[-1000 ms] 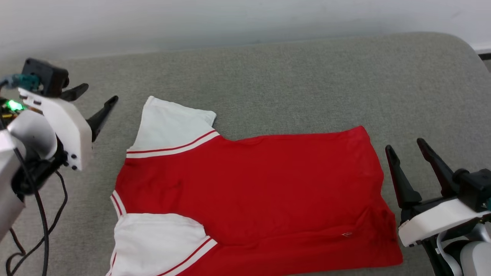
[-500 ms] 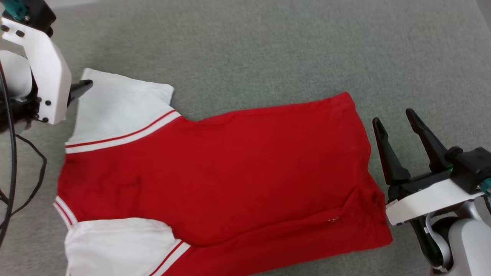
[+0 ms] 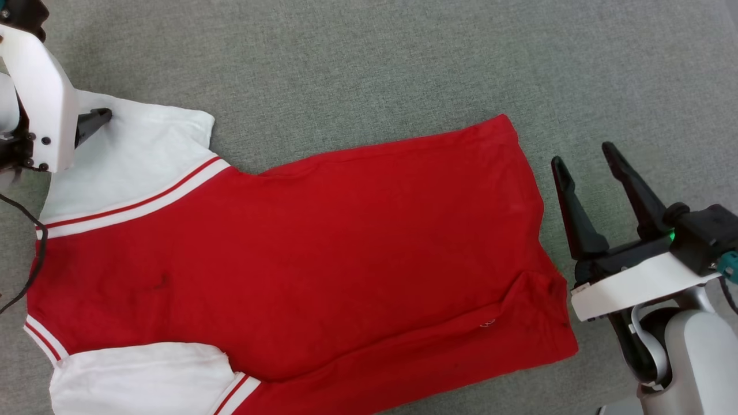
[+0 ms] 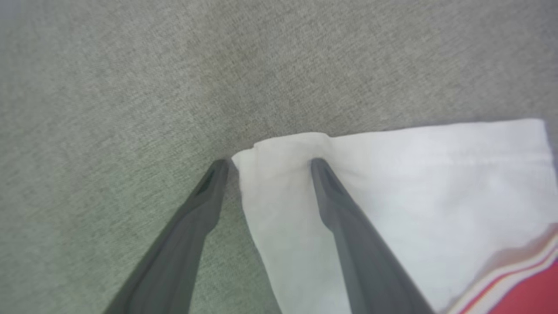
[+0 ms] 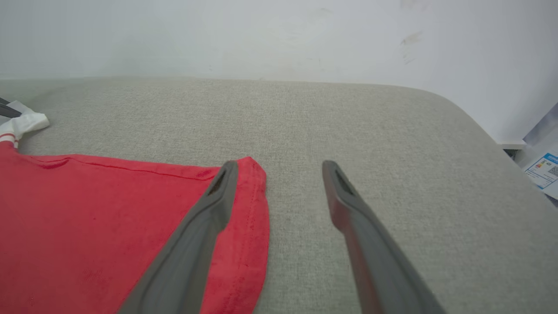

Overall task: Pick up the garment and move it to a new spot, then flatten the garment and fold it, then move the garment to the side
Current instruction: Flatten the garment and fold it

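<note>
Garment: red jersey, white short sleeves, red-and-white striped trim. Spread flat on grey upholstery, sleeves toward robot's left, hem toward its right. Raised crease near hem, small tag on it. Left wrist view adds: left gripper jaws apart, straddling far sleeve at its corner, one finger on sleeve, other over bare upholstery. Right wrist view adds: right gripper jaws apart, one finger over hem corner, other over upholstery. White wall behind, printed sheet at edge.
</note>
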Controlling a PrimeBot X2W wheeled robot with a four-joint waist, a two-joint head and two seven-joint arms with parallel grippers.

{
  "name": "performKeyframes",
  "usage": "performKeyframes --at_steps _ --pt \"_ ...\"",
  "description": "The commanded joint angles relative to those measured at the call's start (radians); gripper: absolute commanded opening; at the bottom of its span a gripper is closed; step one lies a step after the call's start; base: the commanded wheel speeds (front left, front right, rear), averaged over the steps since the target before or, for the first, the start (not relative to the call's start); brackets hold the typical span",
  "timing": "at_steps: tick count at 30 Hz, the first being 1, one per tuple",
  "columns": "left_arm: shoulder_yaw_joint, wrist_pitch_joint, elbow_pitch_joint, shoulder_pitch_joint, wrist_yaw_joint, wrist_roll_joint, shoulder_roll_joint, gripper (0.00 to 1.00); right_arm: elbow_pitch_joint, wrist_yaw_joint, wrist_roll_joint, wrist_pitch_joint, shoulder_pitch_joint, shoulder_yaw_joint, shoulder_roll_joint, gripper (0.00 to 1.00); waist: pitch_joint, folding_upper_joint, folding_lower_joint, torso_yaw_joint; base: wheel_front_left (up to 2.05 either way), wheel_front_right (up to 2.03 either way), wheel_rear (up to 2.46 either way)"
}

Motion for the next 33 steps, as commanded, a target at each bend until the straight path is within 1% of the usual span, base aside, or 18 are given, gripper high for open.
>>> performKeyframes --at_steps 1,2,3,7,9,11,13,16,21,26,27,28,29,30,33 --pt "-0.045 0.036 0.032 0.055 -0.006 -0.005 -0.011 0.49 0.002 -0.001 0.004 -0.005 -0.02 -0.005 -0.003 1.0 -0.001 -0.0001 -0.0001 0.002 0.0 0.0 0.0" --pt "-0.05 0.03 0.031 0.055 -0.008 0.001 -0.01 0.11 0.002 -0.001 0.005 -0.004 -0.023 -0.006 -0.005 1.0 -0.003 -0.0001 -0.0001 0.004 0.0 0.0 0.0" --pt "-0.05 0.019 0.032 0.055 -0.011 0.0 -0.012 0.0 0.002 -0.001 0.006 -0.003 -0.028 -0.007 -0.008 1.0 -0.007 -0.0001 -0.0001 0.008 0.0 0.0 0.0" --pt "-0.035 -0.044 0.023 0.032 -0.016 0.0 -0.025 0.0 -0.008 -0.001 0.009 0.014 -0.052 -0.018 -0.036 1.0 -0.034 -0.0001 -0.0001 0.026 0.0 0.0 0.0" --pt "-0.03 -0.087 0.009 0.014 -0.019 0.006 -0.032 0.0 -0.016 -0.001 0.01 0.037 -0.068 -0.022 -0.063 1.0 -0.051 -0.0001 -0.0001 0.039 0.0 0.0 0.0" --pt "-0.013 -0.13 -0.009 0.012 -0.02 -0.023 -0.055 0.0 -0.026 -0.001 0.017 0.079 -0.086 -0.022 -0.091 1.0 -0.069 -0.0001 -0.0001 0.057 0.0 0.0 0.0" --pt "-0.008 -0.16 -0.027 0.021 -0.02 -0.04 -0.07 0.0 -0.041 -0.001 0.034 0.128 -0.113 -0.023 -0.132 1.0 -0.088 -0.0001 -0.0001 0.078 0.0 0.0 0.0" --pt "-0.038 -0.196 -0.057 0.022 -0.021 -0.009 -0.06 0.0 -0.048 -0.001 0.065 0.226 -0.158 0.013 -0.215 1.0 -0.108 -0.0001 -0.0001 0.107 0.0 0.0 0.0" --pt "-0.067 -0.258 -0.096 0.04 -0.021 -0.01 -0.062 0.0 -0.036 -0.001 0.153 0.455 -0.259 0.144 -0.371 1.0 -0.129 -0.0001 -0.0001 0.143 0.0 0.0 0.0" --pt "-0.091 -0.322 -0.144 0.055 -0.022 -0.017 -0.064 0.0 0.014 -0.001 0.271 0.729 -0.366 0.323 -0.478 1.0 -0.139 -0.0001 -0.0001 0.167 0.0 0.0 0.0" --pt "-0.103 -0.337 -0.162 0.052 -0.022 -0.011 -0.063 0.0 0.038 -0.001 0.317 0.819 -0.411 0.377 -0.497 1.0 -0.138 -0.0001 -0.0001 0.176 0.0 0.0 0.0" --pt "-0.103 -0.337 -0.162 0.052 -0.022 -0.011 -0.063 0.0 0.038 -0.001 0.317 0.819 -0.411 0.377 -0.497 1.0 -0.138 -0.0001 -0.0001 0.176 0.0 0.0 0.0" --pt "-0.112 -0.35 -0.176 0.042 -0.022 -0.008 -0.067 0.0 0.069 -0.001 0.342 0.885 -0.456 0.428 -0.51 1.0 -0.133 -0.0001 -0.0001 0.187 0.0 0.0 0.0" --pt "-0.115 -0.356 -0.183 0.036 -0.022 -0.005 -0.069 0.0 0.087 -0.001 0.35 0.909 -0.477 0.453 -0.512 1.0 -0.129 -0.0001 -0.0001 0.192 0.0 0.0 0.0" --pt "-0.126 -0.374 -0.2 0.021 -0.022 0.002 -0.074 0.0 0.148 -0.001 0.372 0.947 -0.531 0.51 -0.499 1.0 -0.117 -0.0001 -0.0001 0.209 0.0 0.0 0.0"
